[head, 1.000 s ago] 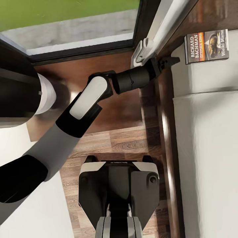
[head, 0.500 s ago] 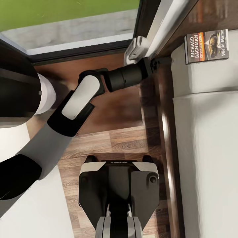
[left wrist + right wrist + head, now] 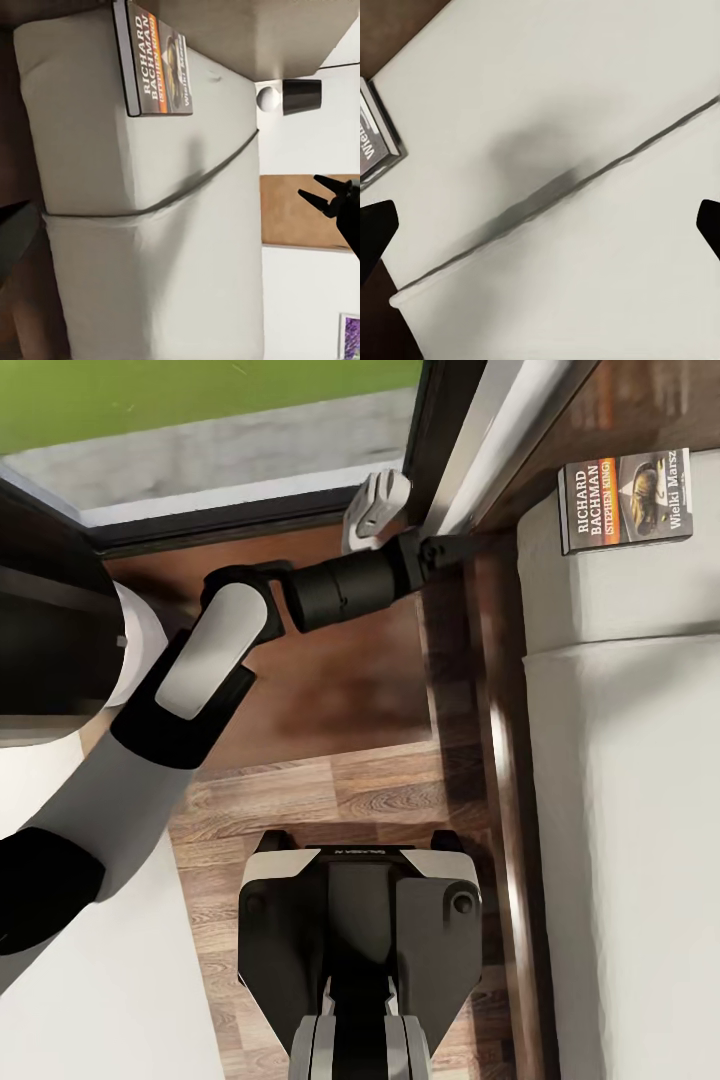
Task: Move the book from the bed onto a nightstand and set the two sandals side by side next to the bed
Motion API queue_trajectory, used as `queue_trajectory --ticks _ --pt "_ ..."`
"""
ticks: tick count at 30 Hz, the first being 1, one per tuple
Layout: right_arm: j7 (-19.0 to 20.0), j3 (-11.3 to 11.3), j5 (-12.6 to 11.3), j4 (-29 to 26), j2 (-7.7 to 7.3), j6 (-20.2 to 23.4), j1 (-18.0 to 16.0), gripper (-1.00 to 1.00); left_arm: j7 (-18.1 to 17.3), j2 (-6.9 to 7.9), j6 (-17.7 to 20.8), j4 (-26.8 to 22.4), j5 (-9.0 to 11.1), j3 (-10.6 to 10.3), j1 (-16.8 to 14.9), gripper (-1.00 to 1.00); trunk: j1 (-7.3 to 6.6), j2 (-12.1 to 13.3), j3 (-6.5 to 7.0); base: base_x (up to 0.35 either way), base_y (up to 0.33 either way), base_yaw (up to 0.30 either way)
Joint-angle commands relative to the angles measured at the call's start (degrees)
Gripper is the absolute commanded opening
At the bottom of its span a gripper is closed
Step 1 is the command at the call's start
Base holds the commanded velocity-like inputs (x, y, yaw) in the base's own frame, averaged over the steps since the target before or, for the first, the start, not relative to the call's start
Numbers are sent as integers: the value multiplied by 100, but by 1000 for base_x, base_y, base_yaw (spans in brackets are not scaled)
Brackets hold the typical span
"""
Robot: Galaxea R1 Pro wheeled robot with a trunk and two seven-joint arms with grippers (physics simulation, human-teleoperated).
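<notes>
At the head end of the bed (image 3: 620, 780), your one book (image 3: 625, 499) lies flat on the mattress, untouched: no step done, sandals unplaced. Left gripper (image 3: 450, 547) hangs near the frame, apart from it; fingers spread open. Right gripper's fingers (image 3: 376, 232) stand wide, empty, above the mattress.

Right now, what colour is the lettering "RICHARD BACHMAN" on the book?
White, on the dark cover of the book; clearest in the head view.

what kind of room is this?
Most likely a bedroom: a bed with a pale mattress and dark wood frame, a book lying on it, wood-plank floor and a dark-framed glass opening beside it.
</notes>
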Motion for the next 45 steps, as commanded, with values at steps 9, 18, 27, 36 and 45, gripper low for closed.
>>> queue_trajectory --ticks 9,18,27,36,45 --pt "48 -4 13 -27 -1 25 21 100 -305 25 58 582 -20 8 -135 100 1 -5 -3 0 0 0" --pt "51 -7 30 -46 -8 23 31 100 -1108 -4 71 1233 -366 -6 -261 100 1 -5 -3 0 0 0" --pt "45 -6 30 -74 -19 24 35 100 -1575 -119 83 1556 -897 43 -302 100 1 -5 -3 0 0 0" --pt "39 -3 37 -103 85 26 41 100 -1972 -31 48 1653 -1122 73 -207 100 1 -5 -3 0 0 0" --pt "30 -2 48 -104 173 26 42 100 -2201 46 21 1776 -1219 81 -159 100 1 -5 -3 0 0 0"
